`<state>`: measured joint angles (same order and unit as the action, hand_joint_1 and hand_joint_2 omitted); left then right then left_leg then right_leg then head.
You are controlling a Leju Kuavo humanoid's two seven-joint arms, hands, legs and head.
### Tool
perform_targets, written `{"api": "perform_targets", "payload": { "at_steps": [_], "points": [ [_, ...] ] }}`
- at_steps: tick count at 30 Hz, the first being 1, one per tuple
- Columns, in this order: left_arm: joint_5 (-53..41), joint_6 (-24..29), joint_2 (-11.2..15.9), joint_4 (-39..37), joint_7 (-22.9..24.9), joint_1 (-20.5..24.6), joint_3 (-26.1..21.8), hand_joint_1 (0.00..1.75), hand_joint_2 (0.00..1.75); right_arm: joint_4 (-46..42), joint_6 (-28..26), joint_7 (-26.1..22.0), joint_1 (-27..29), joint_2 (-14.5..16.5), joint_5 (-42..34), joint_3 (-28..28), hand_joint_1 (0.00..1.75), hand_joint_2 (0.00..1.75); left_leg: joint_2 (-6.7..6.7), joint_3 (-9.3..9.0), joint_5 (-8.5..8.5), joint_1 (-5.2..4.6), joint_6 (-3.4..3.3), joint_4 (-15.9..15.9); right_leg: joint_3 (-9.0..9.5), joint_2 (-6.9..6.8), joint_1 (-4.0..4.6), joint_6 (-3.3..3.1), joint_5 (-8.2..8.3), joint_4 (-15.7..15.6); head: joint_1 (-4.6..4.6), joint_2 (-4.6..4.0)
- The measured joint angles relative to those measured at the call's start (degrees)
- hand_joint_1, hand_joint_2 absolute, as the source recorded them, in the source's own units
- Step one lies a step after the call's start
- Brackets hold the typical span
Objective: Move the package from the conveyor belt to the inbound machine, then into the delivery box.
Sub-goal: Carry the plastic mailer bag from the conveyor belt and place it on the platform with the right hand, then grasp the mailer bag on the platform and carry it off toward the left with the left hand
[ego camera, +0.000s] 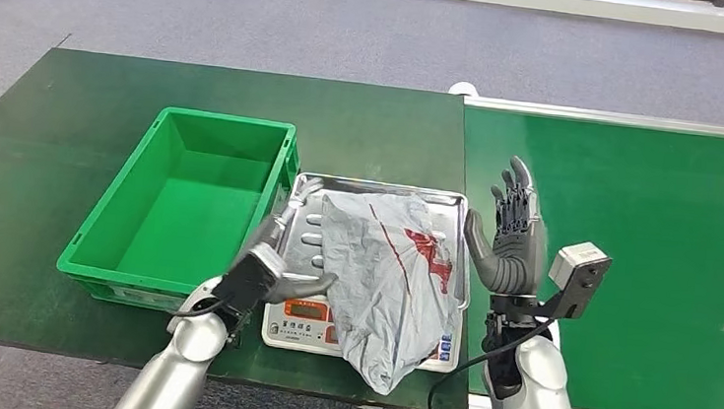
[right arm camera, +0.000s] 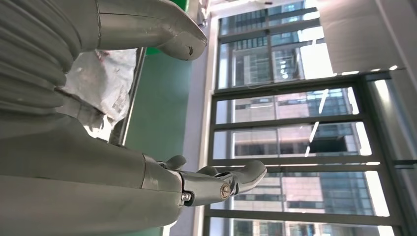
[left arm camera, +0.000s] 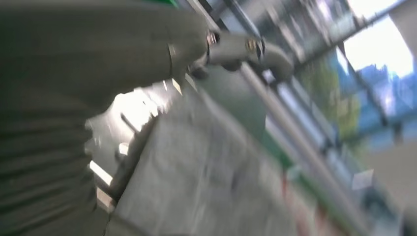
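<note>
The crumpled grey plastic package (ego camera: 386, 281) is being touched by the left hand (ego camera: 269, 256), grip unclear, while the open right hand (ego camera: 508, 242) is being held empty beside it.

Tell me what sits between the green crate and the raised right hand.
In the head view, the scale's steel tray with the grey package draped over it lies between the green crate and the right hand; the left hand reaches onto the tray's near side.

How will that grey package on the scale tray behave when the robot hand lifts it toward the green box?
The grey package looks floppy: it is wrinkled and its lower end droops over the scale tray edge, so it will probably sag when lifted. Its plastic-looking skin may be slippery. The left robot hand touches one edge, so the rest may dangle.
</note>
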<state>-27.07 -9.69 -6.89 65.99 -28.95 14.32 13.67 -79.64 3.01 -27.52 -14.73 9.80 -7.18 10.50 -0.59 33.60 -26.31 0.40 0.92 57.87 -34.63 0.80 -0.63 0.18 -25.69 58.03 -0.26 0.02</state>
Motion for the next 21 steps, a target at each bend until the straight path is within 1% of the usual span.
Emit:
{"api": "perform_targets", "payload": {
  "at_steps": [4, 8, 13, 19, 21],
  "points": [
    [-7.96, -2.59, 2.83, -6.4, -2.35, 4.82, 5.56, 0.0, 1.75, -3.92, 0.78, 0.26, 1.7, -0.07, 0.6, -0.66, 0.0, 1.75, 0.02, -0.01, 0.01, 0.0, 0.0, 0.0, -0.01, 0.02, 0.0, -0.02, 0.04, 0.0, -0.01, 0.0],
    [-11.5, -5.42, 5.08, -10.5, -6.22, 9.02, 11.24, 0.0, 1.75, -6.96, 1.64, -0.07, 3.67, -0.55, 0.57, -1.28, 0.0, 1.75, 0.02, -0.01, 0.02, 0.0, -0.01, 0.01, -0.01, 0.02, -0.01, -0.02, 0.05, 0.0, 0.01, 0.0],
    [-12.49, -7.61, 6.91, -12.25, -7.56, 13.03, 16.9, 0.0, 1.75, -9.05, 2.4, -0.42, 4.79, -1.05, 0.06, -2.07, 0.0, 1.75, 0.02, -0.01, 0.02, 0.0, -0.01, 0.01, 0.0, 0.02, -0.01, -0.02, 0.05, 0.0, 0.0, 0.0],
    [-10.41, -10.83, 7.77, -13.51, -9.67, 17.25, 21.56, 0.0, 1.75, -10.03, 2.64, -0.55, 4.94, -1.31, -0.31, -2.33, 0.0, 1.75, 0.02, -0.01, 0.04, 0.0, -0.01, 0.01, 0.01, 0.03, -0.01, -0.02, 0.06, 0.0, 0.0, 0.0],
    [-9.41, -12.38, 7.78, -14.25, -10.52, 18.89, 23.34, 0.86, 1.75, -10.58, 2.81, -0.62, 5.09, -1.32, -0.51, -2.49, 0.0, 1.75, 0.01, -0.01, 0.05, 0.0, -0.01, 0.01, 0.02, 0.02, -0.01, -0.02, 0.06, 0.0, 0.0, 0.0]
  ]
}}
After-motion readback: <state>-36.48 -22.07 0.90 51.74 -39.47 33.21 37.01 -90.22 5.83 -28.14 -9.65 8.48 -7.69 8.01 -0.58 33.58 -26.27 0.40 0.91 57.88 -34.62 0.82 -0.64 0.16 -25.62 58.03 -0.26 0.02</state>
